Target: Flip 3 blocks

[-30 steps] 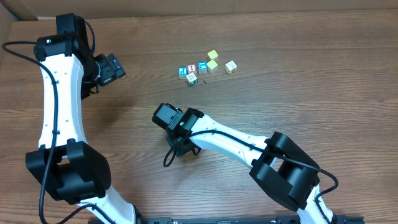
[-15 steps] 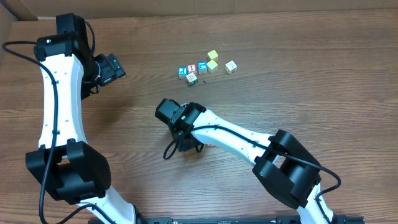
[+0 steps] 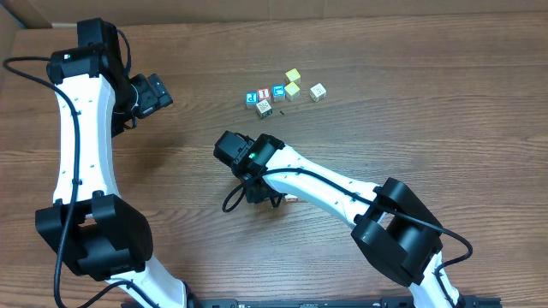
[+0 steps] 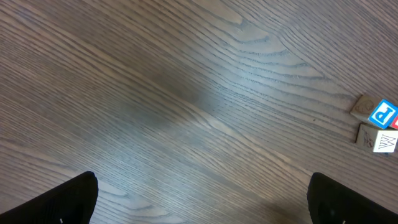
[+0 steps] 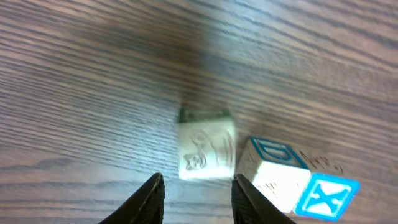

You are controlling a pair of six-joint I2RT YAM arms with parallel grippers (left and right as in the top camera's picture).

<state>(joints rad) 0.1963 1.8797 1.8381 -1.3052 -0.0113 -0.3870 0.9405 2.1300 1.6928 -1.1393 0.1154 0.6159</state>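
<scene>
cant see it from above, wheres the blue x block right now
Right wrist view, lower right: the blue X block sits just right of the cream blocks, ahead of the right gripper. Overhead, the right arm hides it.

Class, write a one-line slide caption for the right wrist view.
Right claw, open, lined up on a cream block, with a blue X block beside it on the wooden table.

Seven cubes (image 3: 278, 92) in the far cluster, three nearer: two cream cubes (image 5: 206, 148), one blue X cube (image 5: 298, 186); two robot arms (image 3: 81, 128)
</scene>
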